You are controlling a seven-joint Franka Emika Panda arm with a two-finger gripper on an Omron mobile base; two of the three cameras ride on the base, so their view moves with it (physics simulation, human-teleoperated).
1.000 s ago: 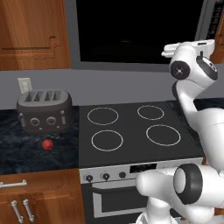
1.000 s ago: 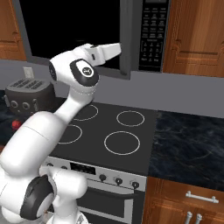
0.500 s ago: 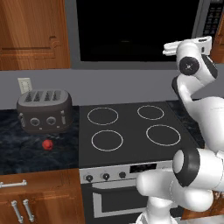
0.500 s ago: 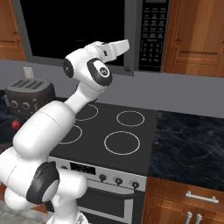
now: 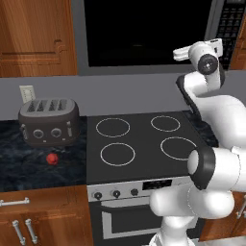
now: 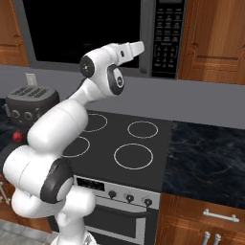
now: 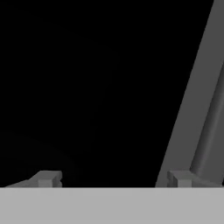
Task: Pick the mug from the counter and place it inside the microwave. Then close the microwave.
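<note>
On the bench nearest you, a small red ball is lying before the four-slot toaster. Further back, your gripper is facing the microwave, jaws standing wide and holding nothing. I cannot find the mug.

Grey wall between brown wooden cabinets, above stovetop.

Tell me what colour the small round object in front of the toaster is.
Red; the small round object shows best in the left base view.
</note>
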